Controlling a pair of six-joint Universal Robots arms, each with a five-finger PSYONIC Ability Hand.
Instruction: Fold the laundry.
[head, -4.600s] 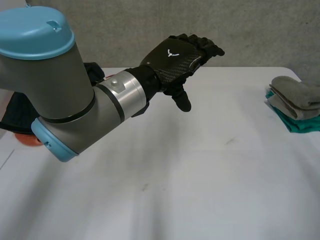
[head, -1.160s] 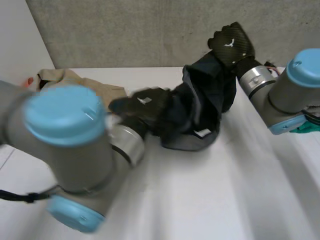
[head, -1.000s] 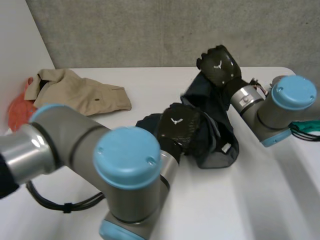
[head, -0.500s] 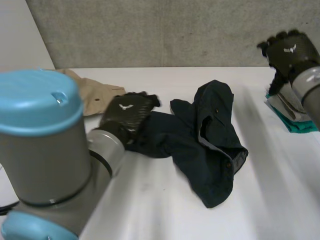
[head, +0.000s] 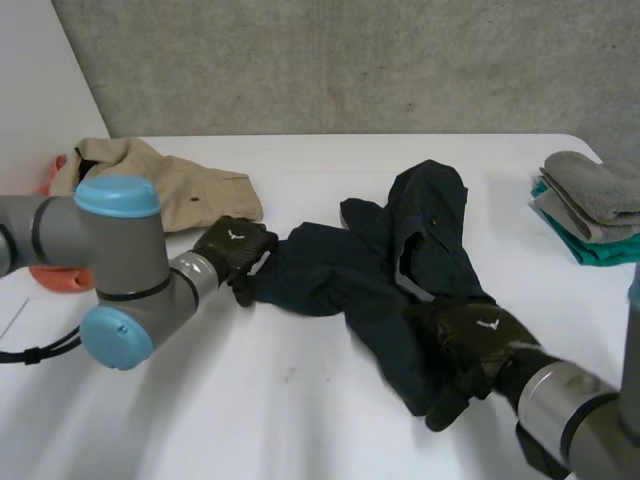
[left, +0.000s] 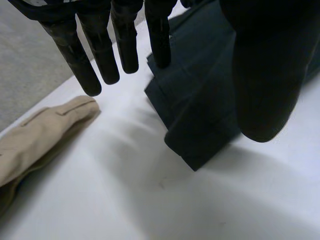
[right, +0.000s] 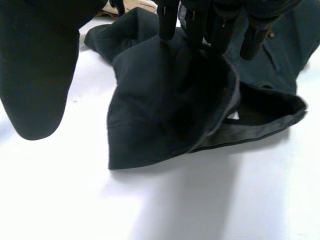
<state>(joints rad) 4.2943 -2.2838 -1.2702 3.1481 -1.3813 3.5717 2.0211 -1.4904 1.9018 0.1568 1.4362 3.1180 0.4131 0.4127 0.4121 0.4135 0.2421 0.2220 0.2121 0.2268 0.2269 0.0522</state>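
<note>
Found dark navy garment crumpled at mid-table: limp woven cloth, thickly bunched, hems turned out. Found left hand at its left end, fingers straight, thumb apart, gripping nothing. Found right hand on its near end, straight fingertips on cloth, nothing pinched. Recommend pinching single layers at opposite ends, then drawing apart to flatten before creasing.

The navy garment and tan garment contrast with the white table.
</note>
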